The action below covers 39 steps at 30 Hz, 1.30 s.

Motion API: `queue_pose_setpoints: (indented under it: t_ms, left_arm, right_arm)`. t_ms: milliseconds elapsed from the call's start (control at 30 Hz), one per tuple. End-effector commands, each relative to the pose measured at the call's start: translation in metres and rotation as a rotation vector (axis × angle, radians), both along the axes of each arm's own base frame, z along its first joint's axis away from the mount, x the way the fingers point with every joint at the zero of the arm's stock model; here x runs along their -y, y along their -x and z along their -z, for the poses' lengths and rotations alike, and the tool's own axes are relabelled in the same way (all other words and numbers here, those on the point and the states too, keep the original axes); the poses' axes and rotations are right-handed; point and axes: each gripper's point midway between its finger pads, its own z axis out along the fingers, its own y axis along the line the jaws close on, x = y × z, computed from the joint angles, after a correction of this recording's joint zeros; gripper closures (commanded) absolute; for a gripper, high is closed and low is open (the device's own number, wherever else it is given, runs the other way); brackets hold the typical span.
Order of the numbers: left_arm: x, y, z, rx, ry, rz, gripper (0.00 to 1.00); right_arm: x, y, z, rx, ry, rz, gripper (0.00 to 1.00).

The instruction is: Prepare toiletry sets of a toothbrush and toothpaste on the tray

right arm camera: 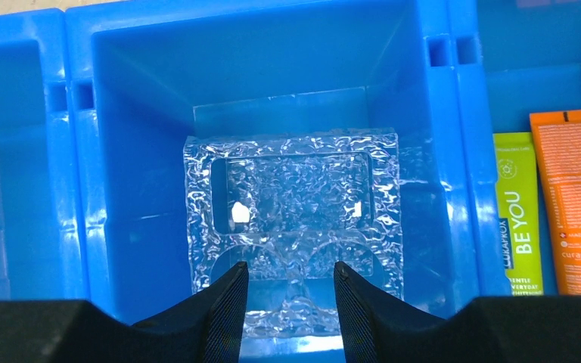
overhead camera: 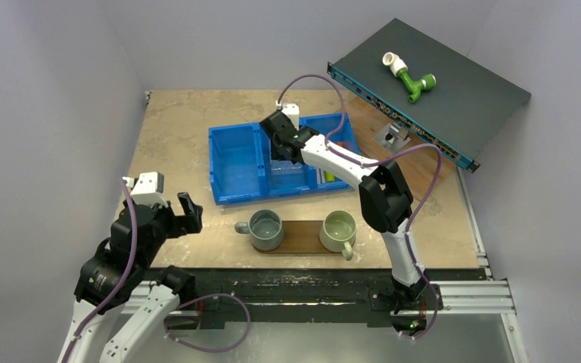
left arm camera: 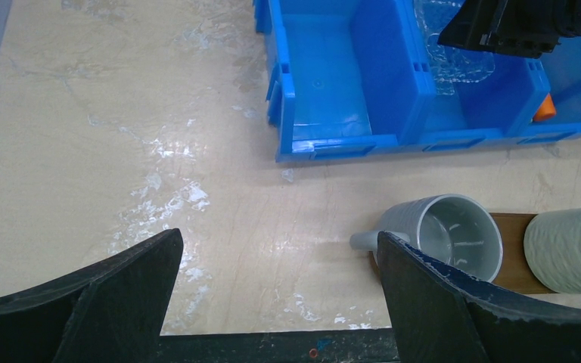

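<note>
Over the blue bin [overhead camera: 234,198], seen from the top camera, the right gripper [overhead camera: 282,144] hangs above the middle compartment. The left gripper [overhead camera: 184,214] sits over the front of the counter [overhead camera: 181,136], near its left edge. The tray [overhead camera: 302,240] lies along the near edge with a grey mug [overhead camera: 266,229] and a pale green mug [overhead camera: 338,229] standing on it. No paste or brush is on it yet.

On to the left wrist: the jaws are spread wide and grip nothing, with the grey mug just off to their right. An orange tube [left arm camera: 545,107] peeps out of the bin's right-hand compartment, well away from this arm. The right arm is plainly the nearer one.

Now the right wrist: the jaws are parted by a narrow gap, with nothing between them, above a clear crinkled insert [right arm camera: 295,219] in the middle compartment. The green tube [right arm camera: 520,215] and the orange tube lie side by side one compartment to the right, past the divider wall. Their long axes run away from the camera, so the jaws would close across a tube's width. My read is that this arm is about to close on the clear insert right below it. I can make out no toothbrush in any view.
</note>
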Motion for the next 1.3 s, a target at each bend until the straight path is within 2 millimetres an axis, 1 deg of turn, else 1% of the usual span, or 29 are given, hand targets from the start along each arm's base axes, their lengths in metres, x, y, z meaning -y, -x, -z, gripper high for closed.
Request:
queue_pose_setpoints:
  t_ms: [0,133,300,533,633,800,933,967,1100,1267]
  left_arm:
    - [-0.001,-0.006,-0.004,0.016,-0.016,-0.009,0.00]
    - [-0.001,-0.006,-0.004,0.016,-0.016,-0.009,0.00]
    - [-0.001,-0.006,-0.004,0.017,-0.015,-0.009,0.00]
    - [-0.001,-0.005,-0.005,0.021,-0.013,-0.008,0.00]
    - [-0.001,-0.005,-0.005,0.023,-0.012,-0.008,0.00]
    - [-0.002,-0.005,-0.006,0.026,-0.010,-0.008,0.00]
    - [-0.002,-0.004,-0.006,0.029,-0.009,-0.008,0.00]
    - [-0.002,-0.004,-0.006,0.028,-0.009,-0.007,0.00]
    - [-0.001,-0.004,-0.006,0.029,-0.007,-0.004,0.00]
    - [-0.001,-0.004,-0.007,0.036,-0.003,0.000,0.00]
  right_arm:
    - [-0.009,-0.011,-0.012,0.028,-0.033,-0.011,0.54]
    - [-0.008,-0.010,-0.005,0.017,-0.026,-0.009,0.56]
    - [-0.007,-0.009,-0.001,0.011,-0.018,-0.011,0.66]
    - [-0.006,-0.009,0.000,0.011,-0.010,-0.014,0.85]
    - [-0.006,-0.011,-0.003,0.018,-0.014,-0.018,1.00]
    - [-0.007,-0.011,-0.021,0.047,-0.037,-0.028,1.00]
    - [-0.006,-0.011,-0.046,0.093,-0.071,-0.027,1.00]
    - [-0.005,-0.011,-0.055,0.105,-0.079,-0.027,1.00]
    - [0.004,-0.009,-0.076,0.138,-0.081,-0.008,1.00]
    - [0.012,0.000,-0.101,0.166,-0.111,0.001,1.00]
